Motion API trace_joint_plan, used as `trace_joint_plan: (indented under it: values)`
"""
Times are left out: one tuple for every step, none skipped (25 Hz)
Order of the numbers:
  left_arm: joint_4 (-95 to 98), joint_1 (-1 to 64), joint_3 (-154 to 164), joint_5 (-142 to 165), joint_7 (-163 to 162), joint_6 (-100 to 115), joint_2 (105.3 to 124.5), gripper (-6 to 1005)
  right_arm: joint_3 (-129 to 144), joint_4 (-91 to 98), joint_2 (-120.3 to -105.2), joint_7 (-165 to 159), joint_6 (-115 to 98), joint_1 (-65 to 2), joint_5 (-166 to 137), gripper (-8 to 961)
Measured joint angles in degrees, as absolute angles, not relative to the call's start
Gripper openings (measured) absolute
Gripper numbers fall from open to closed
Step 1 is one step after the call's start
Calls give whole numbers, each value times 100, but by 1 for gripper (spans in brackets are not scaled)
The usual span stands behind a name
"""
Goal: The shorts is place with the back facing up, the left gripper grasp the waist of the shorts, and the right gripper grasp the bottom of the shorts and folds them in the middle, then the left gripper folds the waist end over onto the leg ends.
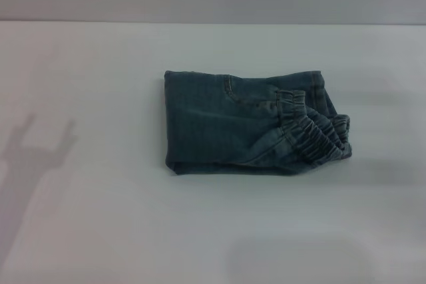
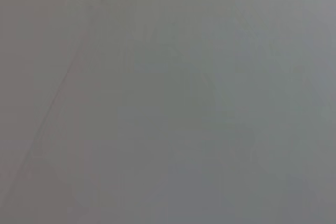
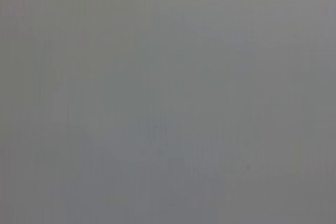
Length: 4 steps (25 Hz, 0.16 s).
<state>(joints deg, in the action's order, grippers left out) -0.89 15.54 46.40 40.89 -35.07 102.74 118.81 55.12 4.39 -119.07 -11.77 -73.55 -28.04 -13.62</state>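
Blue denim shorts [image 1: 246, 124] lie folded into a compact rectangle near the middle of the white table [image 1: 100, 231] in the head view. Their gathered elastic waist [image 1: 319, 134] rests on top at the right side, over the leg ends. A straight fold edge runs down the left side. Neither gripper appears in the head view; only a faint shadow of an arm falls on the table at the left. Both wrist views show plain grey surface with no fingers and no cloth.
The table's far edge [image 1: 213, 22] meets a grey wall at the back.
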Motion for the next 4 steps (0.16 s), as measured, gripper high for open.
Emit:
trace_joint_plan:
  values:
    - [-91,1550,4640,4087,-3511,10278,11879,827,5512,437,-11908,-1177,-7339,-2811,-1359,592]
    - [-103,1547,4641,4080,-3511,10279,11877,827,5513,432,-11908,-1177,-7307,-2823,-1356,592]
    - [-115,1546,4640,4077,-3511,10285,11875,827,5514,428,-11909,-1177,-7262,-2841,-1354,592]
    - [-125,1546,4640,4076,-3511,10291,11873,827,5514,424,-11909,-1177,-7231,-2854,-1353,592]
